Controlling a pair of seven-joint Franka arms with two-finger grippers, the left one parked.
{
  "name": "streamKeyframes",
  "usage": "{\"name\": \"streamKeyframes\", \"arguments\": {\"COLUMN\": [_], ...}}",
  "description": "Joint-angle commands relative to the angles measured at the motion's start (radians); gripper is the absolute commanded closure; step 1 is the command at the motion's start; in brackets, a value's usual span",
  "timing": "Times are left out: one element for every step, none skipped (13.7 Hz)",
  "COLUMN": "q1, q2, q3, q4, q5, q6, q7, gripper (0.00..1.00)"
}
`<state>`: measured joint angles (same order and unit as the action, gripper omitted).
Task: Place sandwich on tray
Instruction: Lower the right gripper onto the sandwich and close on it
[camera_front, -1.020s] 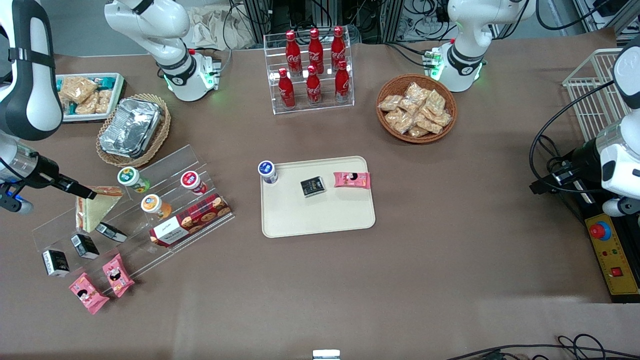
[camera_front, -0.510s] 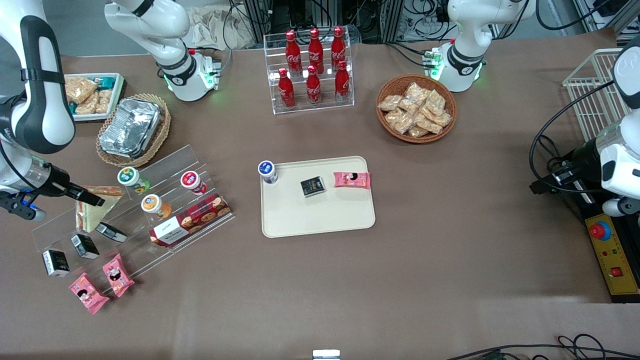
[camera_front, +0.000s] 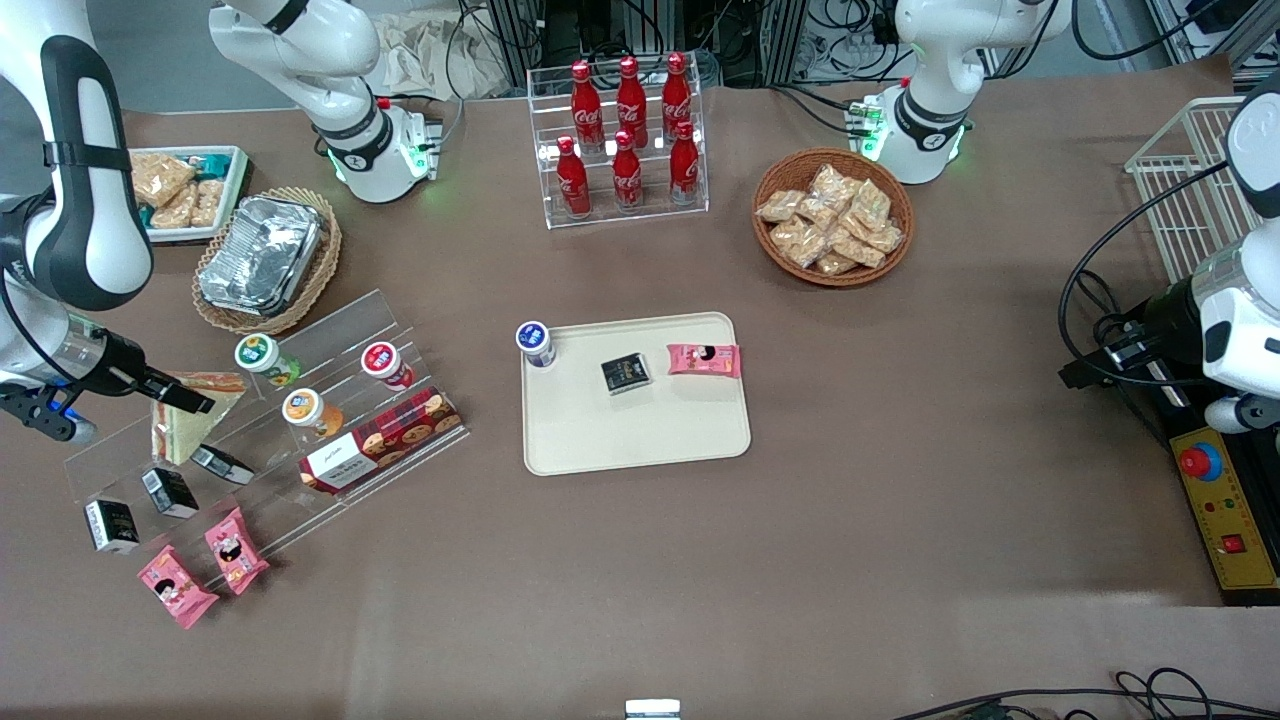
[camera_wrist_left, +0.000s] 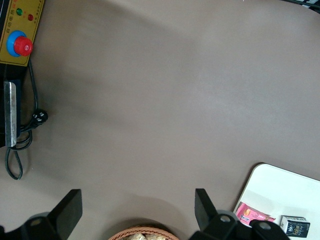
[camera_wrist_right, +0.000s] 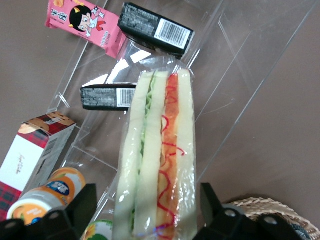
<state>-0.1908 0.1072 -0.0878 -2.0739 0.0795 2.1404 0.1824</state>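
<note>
The sandwich (camera_front: 185, 432) is a wrapped wedge of white bread with red filling. It leans on the upper step of a clear acrylic shelf (camera_front: 330, 330) toward the working arm's end of the table. My right gripper (camera_front: 186, 402) is open and down at the sandwich's upper end. In the right wrist view the sandwich (camera_wrist_right: 157, 160) runs between the two black fingers (camera_wrist_right: 84, 201), with a gap on each side. The cream tray (camera_front: 640, 440) lies mid-table, apart from the shelf, and its corner shows in the left wrist view (camera_wrist_left: 272, 180).
On the tray are a blue-lidded cup (camera_front: 535, 343), a black carton (camera_front: 625, 373) and a pink packet (camera_front: 704, 359). The shelf holds cups (camera_front: 382, 362), a cookie box (camera_front: 380, 440) and black cartons (camera_wrist_right: 155, 29). A foil container (camera_front: 260, 252) sits in a wicker basket nearby.
Over the last second my gripper came down along the sandwich, nearer the front camera. In the last half second it has barely moved. The sandwich has not moved.
</note>
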Motion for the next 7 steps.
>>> {"name": "streamKeyframes", "arguments": {"q1": [-0.004,-0.002,0.001,0.001,-0.004,-0.006,-0.004], "q2": [-0.015,-0.017,-0.017,-0.017,-0.02,-0.029,-0.03], "q3": [0.003,0.003,0.003,0.003,0.003,0.003,0.003], "q4": [-0.011,-0.009,-0.009,-0.008,-0.006,0.001,0.02], "q5": [0.023,0.023,0.023,0.023,0.023,0.023,0.023], "q6": [-0.017,-0.026,-0.036,-0.045,-0.053,-0.082,-0.112], "q7": [0.011,0.009,0.009,0.003,-0.004,-0.004,-0.004], "gripper": [0.6,0.81,1.0,1.0,1.0,1.0,1.0]}}
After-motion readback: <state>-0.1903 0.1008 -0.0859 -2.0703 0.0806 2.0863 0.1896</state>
